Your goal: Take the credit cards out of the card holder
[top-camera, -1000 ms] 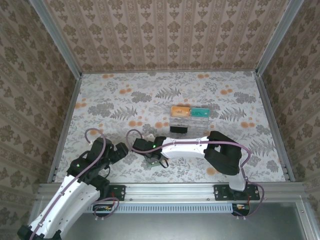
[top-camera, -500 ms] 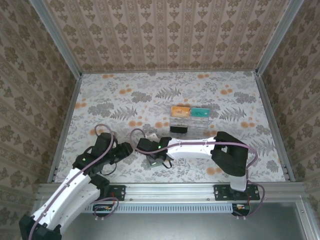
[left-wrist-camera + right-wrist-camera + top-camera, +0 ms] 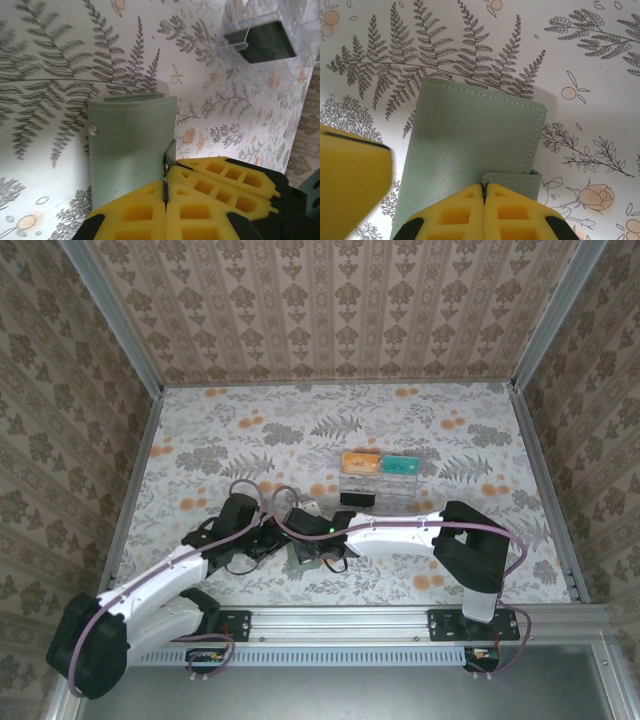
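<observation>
From above, I see both arms reaching to the near middle of the table. The left gripper and right gripper are just beside each other over the wallet, which lies flat and mostly covered by them. Well apart from it, farther back, the clear tray holds the orange card and the teal card side by side, with a black block in its nearer compartment. On my left wrist camera, the yellow pads are pressed together with no gap, their tips touching the closed wallet's near edge; I cannot tell whether any layer is pinched. The tray's corner and the block sit at top right. On my right wrist camera, the pads are also tight together, clamped at the wallet's near edge where a lower flap sticks out. A blurred yellow shape is just left of the wallet.
</observation>
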You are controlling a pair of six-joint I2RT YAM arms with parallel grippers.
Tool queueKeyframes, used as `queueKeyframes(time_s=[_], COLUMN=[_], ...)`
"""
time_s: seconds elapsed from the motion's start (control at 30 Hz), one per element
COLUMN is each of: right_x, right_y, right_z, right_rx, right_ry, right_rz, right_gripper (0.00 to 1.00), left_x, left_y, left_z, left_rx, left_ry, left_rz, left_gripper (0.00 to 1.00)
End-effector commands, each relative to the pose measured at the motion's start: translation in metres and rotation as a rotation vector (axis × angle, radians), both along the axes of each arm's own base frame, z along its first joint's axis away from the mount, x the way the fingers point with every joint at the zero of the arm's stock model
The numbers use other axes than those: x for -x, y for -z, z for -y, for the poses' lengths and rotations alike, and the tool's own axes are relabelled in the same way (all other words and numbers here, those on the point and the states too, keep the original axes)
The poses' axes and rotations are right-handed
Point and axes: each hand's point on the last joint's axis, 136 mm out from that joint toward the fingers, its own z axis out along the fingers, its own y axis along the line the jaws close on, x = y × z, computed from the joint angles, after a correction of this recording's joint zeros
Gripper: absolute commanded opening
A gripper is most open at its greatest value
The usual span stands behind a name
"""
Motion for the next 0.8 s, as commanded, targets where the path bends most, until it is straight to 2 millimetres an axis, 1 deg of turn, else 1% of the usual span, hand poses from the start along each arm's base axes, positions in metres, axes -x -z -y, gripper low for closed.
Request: queueKeyframes(time_s=[0.0, 0.13, 0.2, 0.33, 0.47, 0.53, 0.6, 0.77], right_x=[-0.003, -0.005, -0.007, -0.010, -0.011, -0.011, -0.011, -0.009], right_y=[-0.012, -0.017, -0.019, -0.026, -0.033, -0.031, -0.026, -0.015], right_z=[-0.005, -0.004, -0.001, 0.006, 0.012, 0.014, 0.017, 0.018], right_rx=[-0.071, -0.105, -0.128, -0.179, -0.218, -0.208, -0.196, -0.200], right_ry=[0.022, 0.041, 0.054, 0.085, 0.098, 0.099, 0.102, 0.104], right_rz=[0.003, 0.006, 0.008, 0.012, 0.015, 0.011, 0.004, -0.009], right_gripper=[0.00, 0.00, 0.00, 0.00, 0.00, 0.00, 0.00, 0.00], left_x=[-0.003, 0.009, 0.013, 0.016, 0.014, 0.011, 0.006, -0.011], left_y=[0.000, 0.030, 0.040, 0.055, 0.061, 0.058, 0.047, 0.004], left_z=[0.012, -0.001, -0.008, -0.015, -0.010, -0.008, -0.008, -0.011], left_rx=[0.030, -0.095, -0.134, -0.187, -0.195, -0.199, -0.200, -0.155], left_ry=[0.020, 0.037, 0.039, 0.045, 0.063, 0.072, 0.064, 0.017], left_rz=[-0.015, -0.108, -0.128, -0.153, -0.167, -0.164, -0.138, -0.025], left_gripper=[0.00, 0.00, 0.00, 0.00, 0.00, 0.00, 0.00, 0.00])
